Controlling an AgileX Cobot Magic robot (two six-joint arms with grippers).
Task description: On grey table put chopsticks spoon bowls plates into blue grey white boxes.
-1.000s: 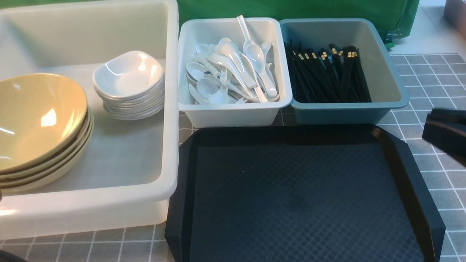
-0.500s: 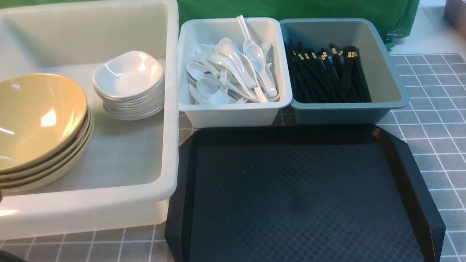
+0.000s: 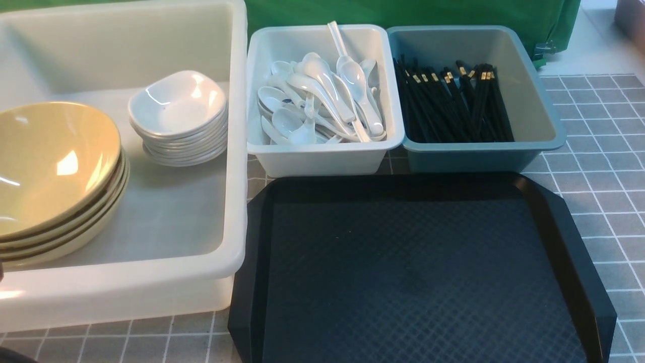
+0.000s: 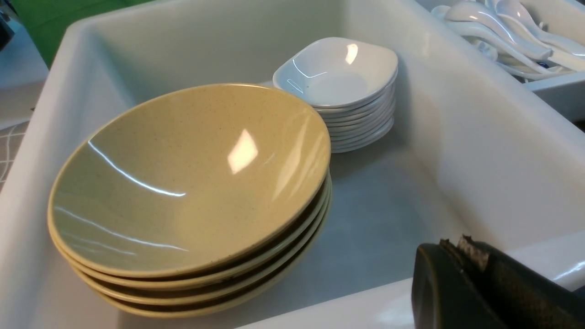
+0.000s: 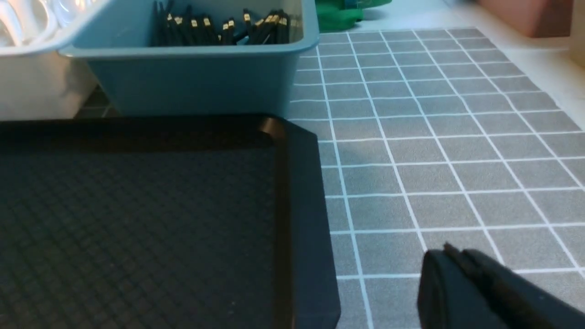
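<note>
A stack of yellow bowls and a stack of small white plates sit in the big white box. White spoons fill the small white box. Black chopsticks lie in the blue-grey box. My left gripper is shut and empty over the big box's near rim. My right gripper is shut and empty above the grey table, right of the tray. Only a sliver of my left gripper shows in the front view.
A black tray lies bare in front of the two small boxes. A green cloth hangs behind the boxes. The grey gridded table extends to the right.
My right gripper, at the right edge of the front view a second ago, has moved out of that view. Nothing else has moved.
</note>
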